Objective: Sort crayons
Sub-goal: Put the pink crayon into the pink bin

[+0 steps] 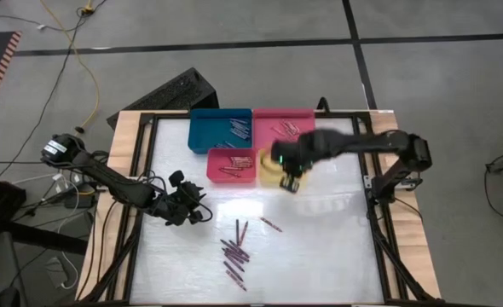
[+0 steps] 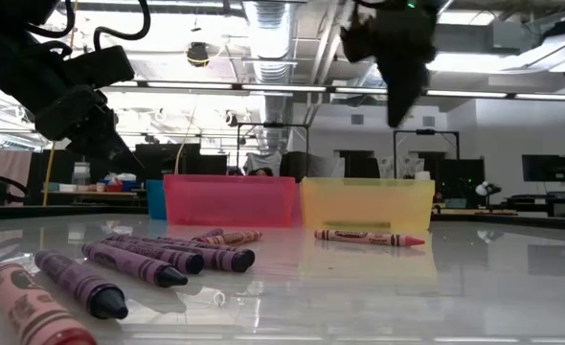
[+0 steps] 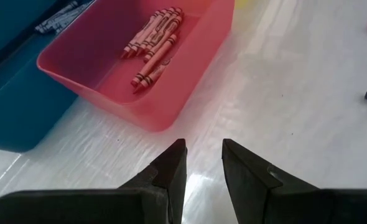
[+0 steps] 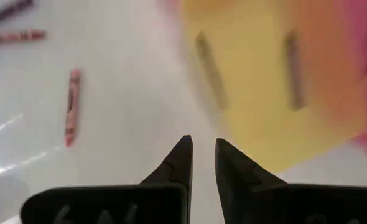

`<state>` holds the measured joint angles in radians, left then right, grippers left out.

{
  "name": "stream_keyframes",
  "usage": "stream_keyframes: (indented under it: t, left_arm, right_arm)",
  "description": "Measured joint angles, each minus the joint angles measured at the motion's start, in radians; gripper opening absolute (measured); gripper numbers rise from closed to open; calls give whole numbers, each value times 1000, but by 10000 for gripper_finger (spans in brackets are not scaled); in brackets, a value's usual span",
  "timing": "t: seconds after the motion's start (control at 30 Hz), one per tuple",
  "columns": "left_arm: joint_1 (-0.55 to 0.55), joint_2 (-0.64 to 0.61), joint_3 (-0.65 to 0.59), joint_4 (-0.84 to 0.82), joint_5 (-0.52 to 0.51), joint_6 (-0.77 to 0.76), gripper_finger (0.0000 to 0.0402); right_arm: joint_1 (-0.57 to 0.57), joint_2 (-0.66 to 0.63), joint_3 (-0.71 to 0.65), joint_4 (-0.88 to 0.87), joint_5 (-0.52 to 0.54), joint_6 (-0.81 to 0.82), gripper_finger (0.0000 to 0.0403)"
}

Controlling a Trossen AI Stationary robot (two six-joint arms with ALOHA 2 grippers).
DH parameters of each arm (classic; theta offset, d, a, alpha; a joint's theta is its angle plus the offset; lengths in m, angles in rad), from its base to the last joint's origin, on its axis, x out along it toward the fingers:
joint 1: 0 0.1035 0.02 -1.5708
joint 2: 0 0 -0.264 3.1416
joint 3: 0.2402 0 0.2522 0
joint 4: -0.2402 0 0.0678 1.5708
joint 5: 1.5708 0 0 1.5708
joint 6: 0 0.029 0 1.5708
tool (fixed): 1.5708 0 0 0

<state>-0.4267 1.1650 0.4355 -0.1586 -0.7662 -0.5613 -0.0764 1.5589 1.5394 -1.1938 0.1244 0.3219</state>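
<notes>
Left gripper [image 1: 202, 211]: low over the table's left half, in front of the red tray [image 1: 232, 165]; jaws slightly parted, holding nothing.
Right gripper [image 1: 291, 182]: above the yellow tray [image 1: 268, 170], at its front edge; jaws a narrow gap apart, empty.
Loose crayons [image 1: 234, 253]: purple cluster on the table front of centre; one pink crayon [image 1: 271, 225] apart, nearer the yellow tray.
Sorted crayons: red ones in the red tray, others in the blue tray [image 1: 220, 130] and pink tray [image 1: 283, 129]; one crayon in the yellow tray.
</notes>
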Motion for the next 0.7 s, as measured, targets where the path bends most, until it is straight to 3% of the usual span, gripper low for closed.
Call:
stream_keyframes:
  t: [0.3, 0.47, 0.7]
  left_arm:
    - [0, 0, 0, 0, 0, 12, 94]
    - [0, 0, 0, 0, 0, 14, 94]
    - [0, 0, 0, 0, 0, -16, 94]
  right_arm:
    - [240, 13, -307, 291, -5, 307, 63]
    - [333, 12, -351, 482, 42, 368, 63]
    - [372, 82, -384, 656, 119, 377, 63]
